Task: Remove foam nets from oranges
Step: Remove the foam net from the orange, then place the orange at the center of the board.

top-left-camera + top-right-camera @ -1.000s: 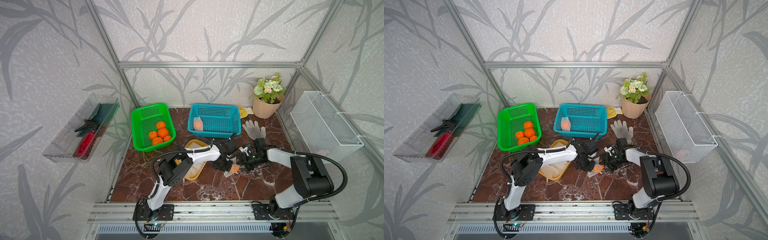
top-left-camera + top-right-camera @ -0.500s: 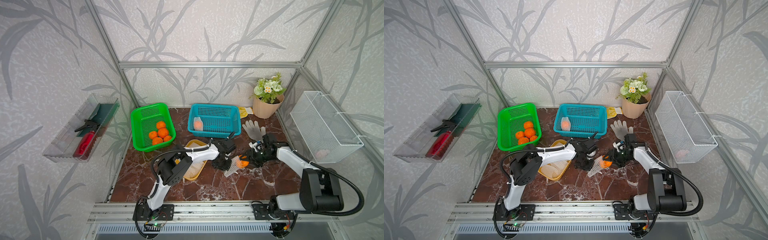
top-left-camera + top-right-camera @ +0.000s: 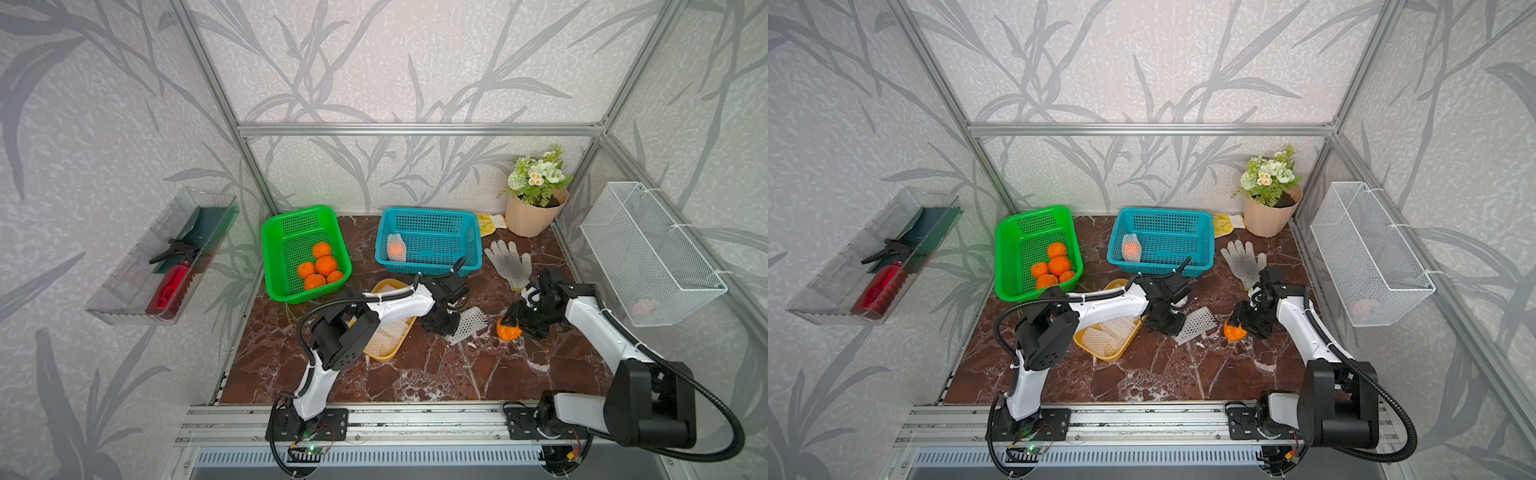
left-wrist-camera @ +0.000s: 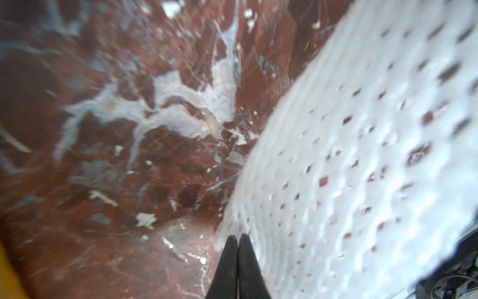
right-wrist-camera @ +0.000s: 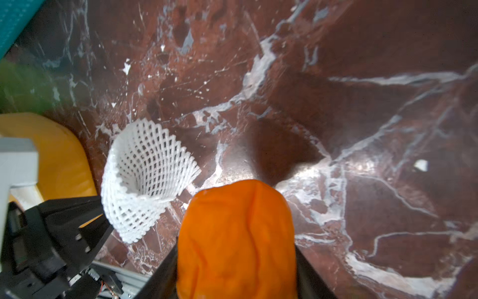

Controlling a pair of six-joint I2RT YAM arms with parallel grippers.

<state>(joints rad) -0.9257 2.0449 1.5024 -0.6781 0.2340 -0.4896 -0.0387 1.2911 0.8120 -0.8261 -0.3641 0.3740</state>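
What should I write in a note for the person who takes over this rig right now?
Left gripper: jaws shut on an empty foam net.
Right gripper: holds a bare orange.
Done: five bare oranges in the green basket; removed nets in the yellow tray.
To do: one netted orange in the blue basket; put away the held pieces.

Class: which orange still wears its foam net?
The netted orange in the teal basket; the five oranges in the green basket and the held orange in the right gripper are bare.
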